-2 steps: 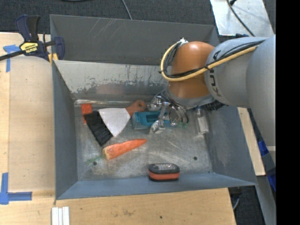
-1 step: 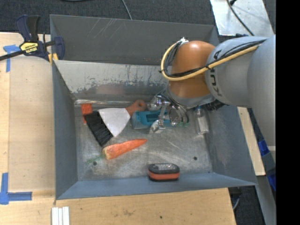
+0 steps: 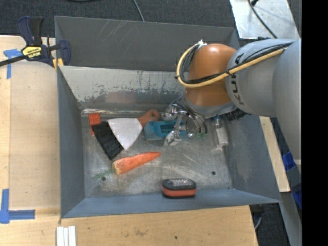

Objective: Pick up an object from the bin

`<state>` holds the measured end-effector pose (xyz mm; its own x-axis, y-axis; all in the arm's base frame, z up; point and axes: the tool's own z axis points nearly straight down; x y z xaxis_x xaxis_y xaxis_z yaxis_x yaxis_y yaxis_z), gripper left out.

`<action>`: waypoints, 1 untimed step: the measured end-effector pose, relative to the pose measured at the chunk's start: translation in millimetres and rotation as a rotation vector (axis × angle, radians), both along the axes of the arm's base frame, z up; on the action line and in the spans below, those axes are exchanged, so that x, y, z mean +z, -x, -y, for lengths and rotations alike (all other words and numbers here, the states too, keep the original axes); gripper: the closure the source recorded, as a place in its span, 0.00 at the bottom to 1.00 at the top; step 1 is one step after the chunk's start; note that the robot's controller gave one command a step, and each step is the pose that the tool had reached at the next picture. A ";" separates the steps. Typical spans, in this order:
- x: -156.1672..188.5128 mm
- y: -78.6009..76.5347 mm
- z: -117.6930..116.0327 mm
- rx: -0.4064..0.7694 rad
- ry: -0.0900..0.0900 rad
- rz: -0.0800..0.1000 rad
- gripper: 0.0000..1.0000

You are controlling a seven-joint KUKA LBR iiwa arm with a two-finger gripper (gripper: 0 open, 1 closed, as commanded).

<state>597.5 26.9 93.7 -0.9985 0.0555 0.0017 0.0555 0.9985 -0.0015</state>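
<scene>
My gripper hangs low over the back middle of the bin, under the arm's orange cover. Its metal tip is right against the right end of a teal blue block lying on the floor. Whether the block is between the tips I cannot tell. A small rust-brown piece lies just behind the block. A white wedge-shaped piece lies to the block's left.
Left of the wedge lies a black brush with an orange end. An orange carrot lies in the front middle and a black and red oval thing by the front wall. A small grey metal piece lies right of the gripper.
</scene>
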 end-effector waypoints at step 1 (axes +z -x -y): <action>8.4 1.0 0.1 0.001 0.000 -0.005 1.00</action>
<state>596.5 26.8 102.1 -0.9985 0.0549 0.0063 0.0549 0.9985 -0.0019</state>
